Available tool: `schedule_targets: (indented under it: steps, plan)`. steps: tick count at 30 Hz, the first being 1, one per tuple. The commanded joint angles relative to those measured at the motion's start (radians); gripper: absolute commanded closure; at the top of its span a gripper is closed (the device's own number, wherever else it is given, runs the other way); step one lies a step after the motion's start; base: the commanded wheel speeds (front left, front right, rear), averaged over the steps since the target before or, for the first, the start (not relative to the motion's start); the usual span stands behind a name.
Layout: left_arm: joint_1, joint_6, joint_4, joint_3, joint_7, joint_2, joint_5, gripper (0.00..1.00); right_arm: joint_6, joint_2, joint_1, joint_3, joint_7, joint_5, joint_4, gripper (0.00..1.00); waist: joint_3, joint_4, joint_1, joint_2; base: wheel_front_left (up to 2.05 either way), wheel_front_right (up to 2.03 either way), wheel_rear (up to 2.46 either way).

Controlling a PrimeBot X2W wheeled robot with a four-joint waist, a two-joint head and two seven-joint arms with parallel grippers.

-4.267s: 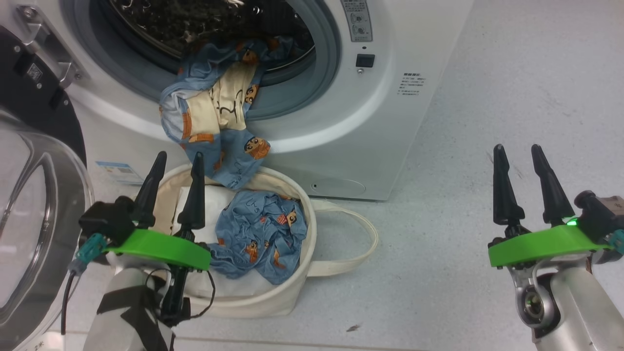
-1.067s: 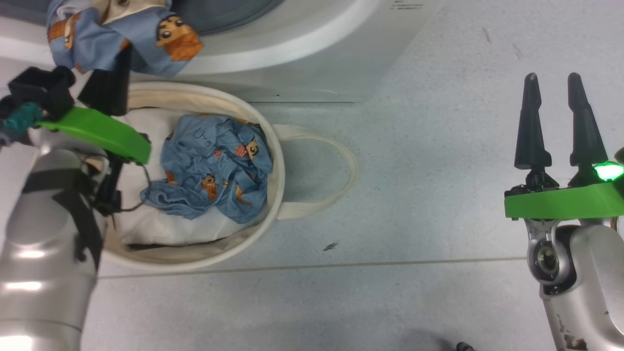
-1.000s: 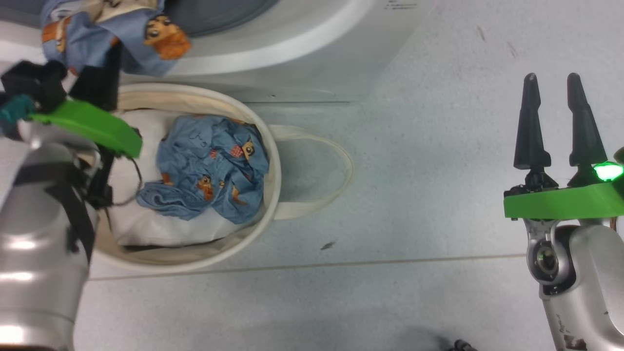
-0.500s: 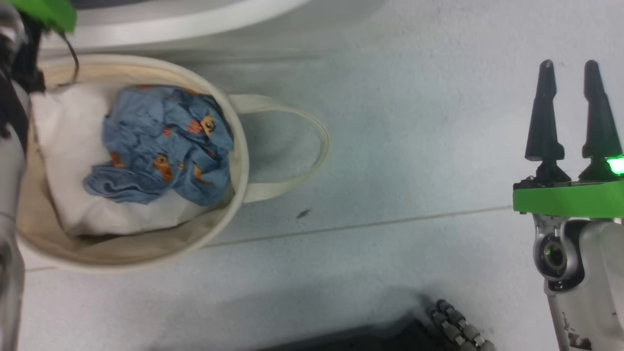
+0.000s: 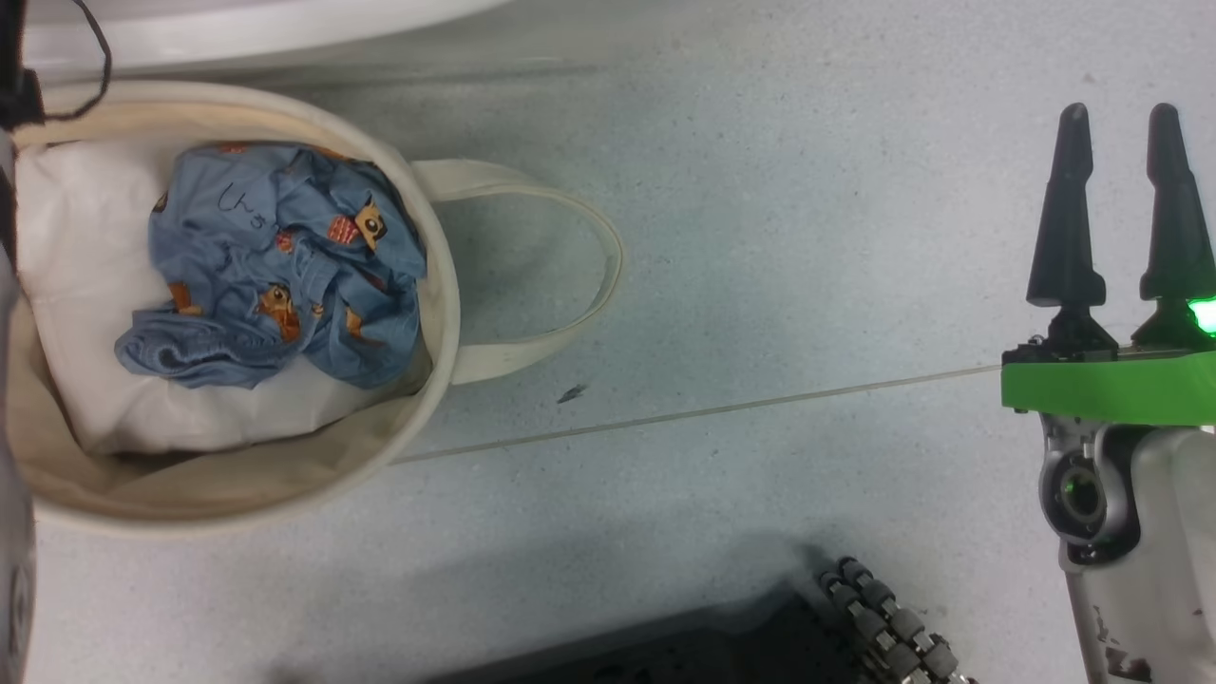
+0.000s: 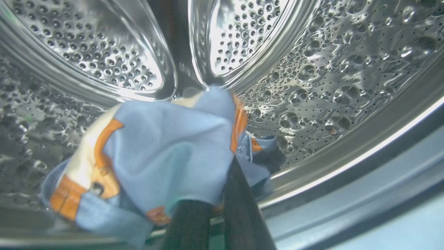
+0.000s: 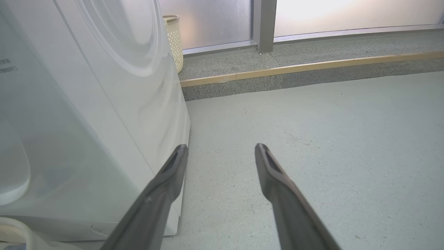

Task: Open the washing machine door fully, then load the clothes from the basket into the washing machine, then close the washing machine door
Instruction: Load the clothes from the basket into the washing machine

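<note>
My left gripper (image 6: 215, 187) is inside the steel drum (image 6: 312, 69) of the washing machine, shut on a light blue garment (image 6: 166, 152) with orange print that hangs over its fingers (image 6: 242, 208). More of the clothes (image 5: 275, 266) lie bunched in the cream basket (image 5: 439, 285) on white padding, just below the machine's white base (image 5: 237, 28). My right gripper (image 5: 1126, 123) hovers open and empty over the floor at the right. In the right wrist view my right gripper (image 7: 220, 149) is beside the machine's white side (image 7: 86, 121). The washing machine door is out of view.
The basket's looped handle (image 5: 570, 275) lies on the grey floor to its right. My dark wheeled base (image 5: 712, 655) shows at the bottom edge. Past the machine stand a wicker bin (image 7: 173, 38) and a raised stone step (image 7: 312, 69).
The head camera has tilted down. My left arm has carried the hanging garment out of the head view and into the drum. The right gripper stays open and still.
</note>
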Motion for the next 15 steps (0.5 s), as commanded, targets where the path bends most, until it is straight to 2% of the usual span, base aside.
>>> schedule_targets:
  steps: [1,4,7,15]
  plan:
    - [-0.058,-0.005,-0.019,0.009,-0.003,0.038,0.001,1.00,0.000,0.001,0.028,0.014,-0.005,-0.007,-0.024,0.00,-0.002,0.000,0.0000,0.0000,0.00,0.00,0.00]
    - [-0.100,-0.017,0.077,-0.010,0.000,0.024,0.002,1.00,0.000,-0.003,0.033,0.012,-0.005,-0.007,-0.021,0.00,-0.010,0.002,0.0000,0.0000,0.00,0.00,0.00]
    - [-0.162,-0.034,0.200,-0.048,0.059,0.003,-0.005,1.00,0.000,-0.002,0.036,0.015,-0.005,-0.004,-0.020,0.00,-0.020,-0.003,0.0000,0.0000,0.00,0.00,0.00]
    - [-0.263,-0.039,0.283,-0.103,0.161,0.001,-0.022,1.00,0.000,0.000,0.042,0.011,-0.005,-0.004,-0.020,0.00,-0.019,-0.012,0.0000,0.0000,0.00,0.00,0.00]
